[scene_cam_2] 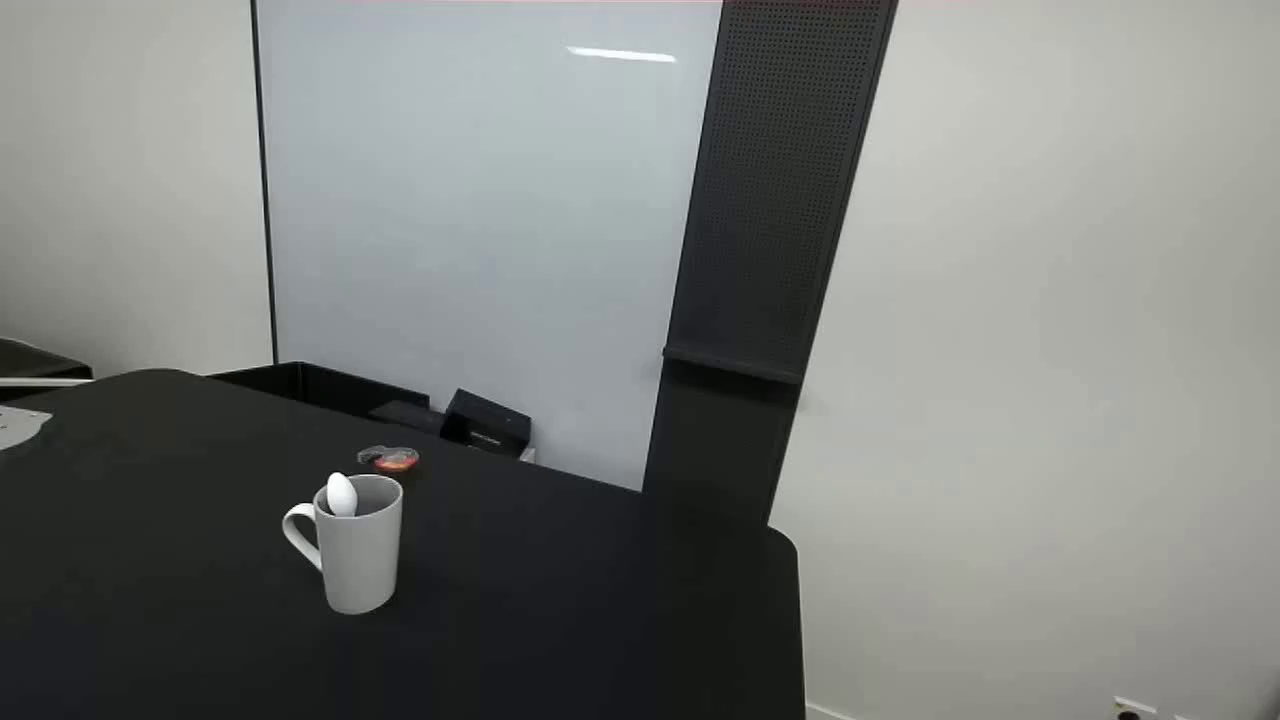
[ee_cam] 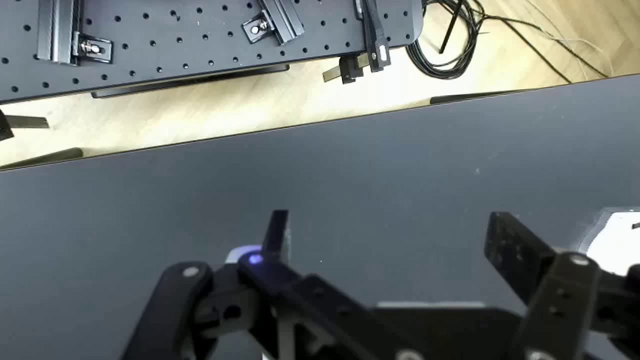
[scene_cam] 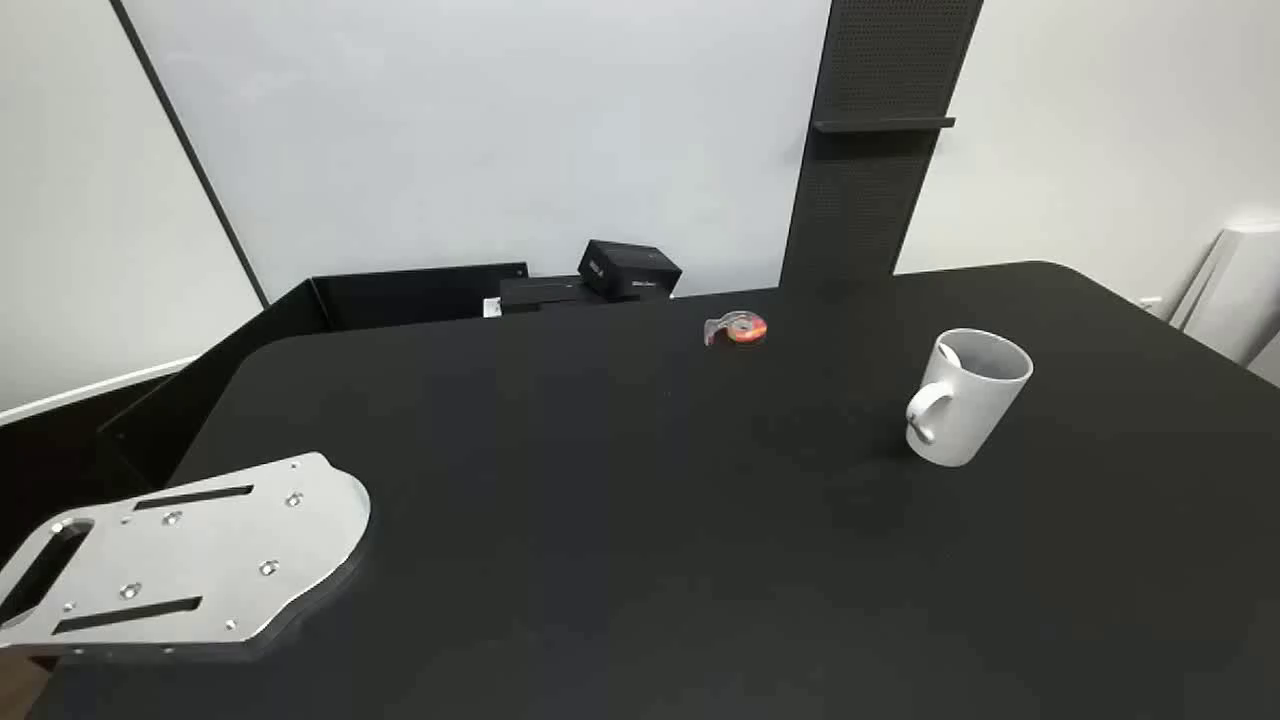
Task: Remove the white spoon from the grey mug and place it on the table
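Note:
The grey mug stands upright on the black table in an exterior view; it also shows in an exterior view. The white spoon stands in the mug with its oval bowl up, leaning on the rim at the handle side. Only a small white tip of the spoon shows in an exterior view. My gripper shows only in the wrist view, open and with nothing between its fingers, above the table. A pale curved edge behind the left finger cannot be identified.
A white perforated metal plate lies at the table's side; part of something white shows at the wrist view's right edge. A tape dispenser lies near the back edge, a black box beyond. A black perforated bench stands across a gap.

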Controlling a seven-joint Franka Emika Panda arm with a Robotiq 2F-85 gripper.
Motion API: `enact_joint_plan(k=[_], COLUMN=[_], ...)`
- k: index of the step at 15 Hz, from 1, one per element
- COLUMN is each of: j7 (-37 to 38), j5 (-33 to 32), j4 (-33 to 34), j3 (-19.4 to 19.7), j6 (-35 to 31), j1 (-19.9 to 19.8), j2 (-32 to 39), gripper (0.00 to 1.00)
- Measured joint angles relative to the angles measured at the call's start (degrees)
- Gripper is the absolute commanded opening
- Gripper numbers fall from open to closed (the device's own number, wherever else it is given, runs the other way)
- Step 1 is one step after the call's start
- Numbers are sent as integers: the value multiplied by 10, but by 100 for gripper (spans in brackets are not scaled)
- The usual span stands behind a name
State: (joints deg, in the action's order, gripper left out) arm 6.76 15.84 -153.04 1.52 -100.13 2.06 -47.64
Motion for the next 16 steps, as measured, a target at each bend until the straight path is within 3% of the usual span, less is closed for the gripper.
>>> enact_joint_plan(k=[12, 16], j7=[0, -2], j5=[0, -15], j4=[0, 2], j3=[0, -3], j6=[0, -36], j1=[0, -23], j2=[0, 0], gripper=[100, 100])
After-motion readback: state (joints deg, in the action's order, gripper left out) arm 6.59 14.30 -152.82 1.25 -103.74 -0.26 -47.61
